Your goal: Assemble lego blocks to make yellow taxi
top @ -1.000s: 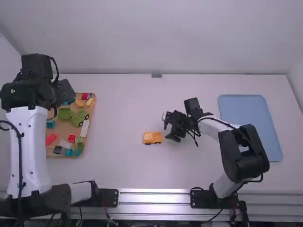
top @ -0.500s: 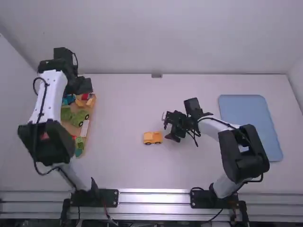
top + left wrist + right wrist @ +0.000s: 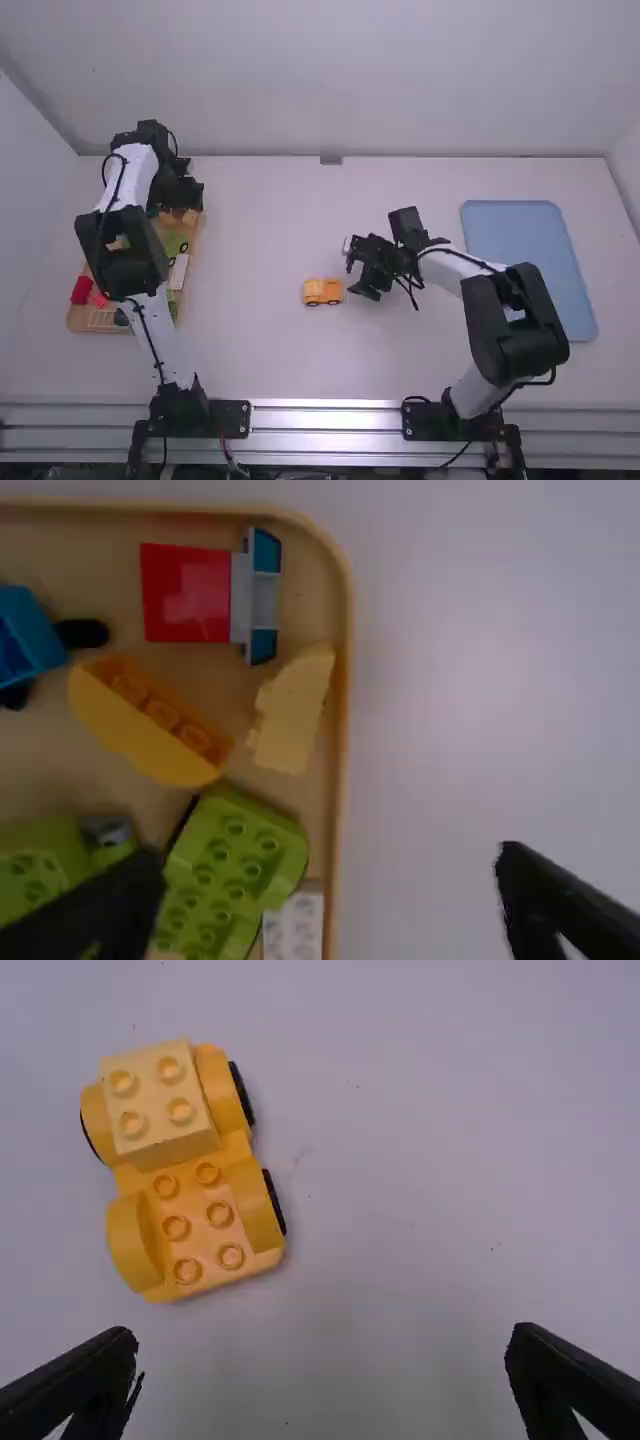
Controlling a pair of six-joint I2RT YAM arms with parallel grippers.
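Note:
In the high view the yellow car base (image 3: 323, 291) stands mid-table; the right wrist view shows the car base (image 3: 205, 1222) with a pale yellow block (image 3: 160, 1102) on one end. My right gripper (image 3: 364, 276) is just right of it, and the right gripper (image 3: 325, 1360) stands open and empty. My left gripper (image 3: 186, 192) is over the far end of the parts tray (image 3: 196, 240). Seen from its wrist, the left gripper (image 3: 330, 880) is open above the tray edge, near an orange curved block (image 3: 150, 720) and a pale yellow piece (image 3: 293, 710).
The tray also holds a red block (image 3: 187, 593), a blue piece (image 3: 22, 635), green vehicle parts (image 3: 230, 855) and a white brick (image 3: 293, 925). A blue tray (image 3: 530, 260) lies at the table's right, beyond the right arm.
The left arm has swung in from the far left and drawn lower, bringing its gripper over the tray's far right corner. The right arm and the car base have stayed where they were.

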